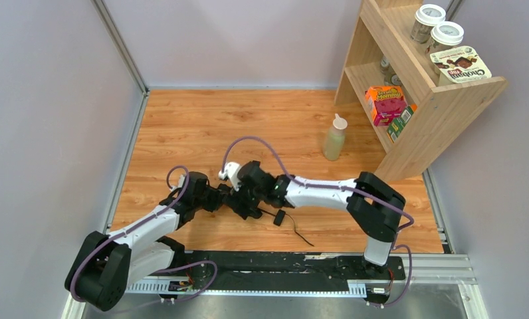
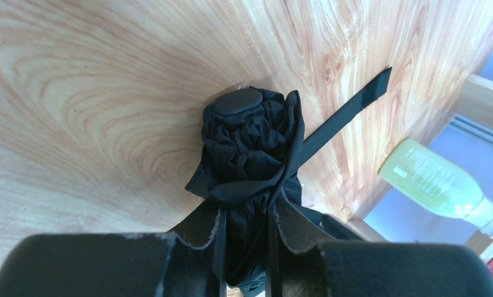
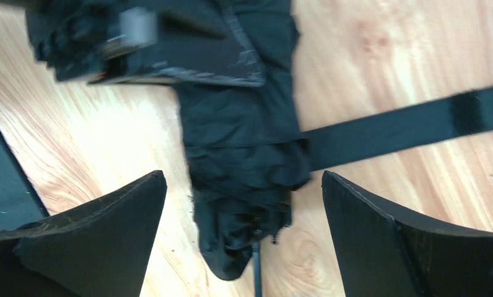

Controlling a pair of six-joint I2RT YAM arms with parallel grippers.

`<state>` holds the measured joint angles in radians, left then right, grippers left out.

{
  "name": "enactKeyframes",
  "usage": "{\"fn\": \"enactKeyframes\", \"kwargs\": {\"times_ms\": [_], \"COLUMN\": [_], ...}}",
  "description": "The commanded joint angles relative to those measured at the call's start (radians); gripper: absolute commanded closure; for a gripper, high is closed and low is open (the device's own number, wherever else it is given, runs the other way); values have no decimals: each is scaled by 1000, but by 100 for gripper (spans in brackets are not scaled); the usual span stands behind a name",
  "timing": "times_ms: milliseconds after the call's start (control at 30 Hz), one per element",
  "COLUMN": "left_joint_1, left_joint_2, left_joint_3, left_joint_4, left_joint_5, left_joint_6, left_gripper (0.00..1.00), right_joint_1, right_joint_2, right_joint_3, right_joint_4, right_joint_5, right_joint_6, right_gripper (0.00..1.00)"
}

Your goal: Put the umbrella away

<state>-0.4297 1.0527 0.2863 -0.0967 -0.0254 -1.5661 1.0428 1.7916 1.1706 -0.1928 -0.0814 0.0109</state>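
The umbrella (image 2: 250, 145) is a bundle of crumpled black fabric on the wooden floor, its round end cap (image 2: 235, 101) facing the left wrist camera. My left gripper (image 2: 245, 247) is shut on the umbrella, with fabric pinched between its pads. The closing strap (image 3: 405, 127) lies flat to one side. My right gripper (image 3: 243, 179) is wide open, one finger on each side of the canopy (image 3: 241, 142), touching nothing. The thin shaft (image 3: 255, 266) runs out of the fabric. From above, both grippers meet over the umbrella (image 1: 245, 207), and its small handle (image 1: 280, 217) lies to the right.
A wooden shelf unit (image 1: 441, 93) stands at the back right with jars (image 1: 429, 20) and boxes (image 1: 386, 103) on it. A yellow-green squeeze bottle (image 1: 335, 137) stands on the floor beside it. Grey walls close in the left, back and right.
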Motion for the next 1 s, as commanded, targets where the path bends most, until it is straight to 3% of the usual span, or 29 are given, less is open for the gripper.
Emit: {"fn": "enactKeyframes", "kwargs": {"times_ms": [0,167,367,433,500,633,667,733,833,967], "left_joint_1": [-6,-6,-6,-6,-6,-6,-6,-4,-4,-4], "left_joint_2": [46,85,102,96,84,23,10,-31,-103,-206], "left_joint_3": [-12,13,31,39,47,50,53,53,70,77], "left_joint_4": [-322,-339,-356,-370,-380,-394,-396,-391,-390,-373], "left_joint_5": [-42,-15,7,12,10,-7,-13,-30,-63,-96], "left_joint_6": [104,92,72,74,71,75,77,87,109,150], "left_gripper": [100,100,100,100,100,100,98,85,52,25], "right_joint_1": [117,167,171,169,161,117,96,50,-16,-95], "right_joint_2": [25,118,218,235,239,230,230,239,282,363], "right_joint_3": [-26,18,12,-14,-52,-150,-173,-199,-216,-198], "right_joint_4": [179,245,234,227,225,256,274,303,334,334], "right_joint_5": [303,388,457,465,463,283,210,18,-208,-412], "right_joint_6": [-170,-223,-126,-89,-49,33,44,58,84,148], "right_gripper": [0,4,21,35,63,100,100,100,100,100]}}
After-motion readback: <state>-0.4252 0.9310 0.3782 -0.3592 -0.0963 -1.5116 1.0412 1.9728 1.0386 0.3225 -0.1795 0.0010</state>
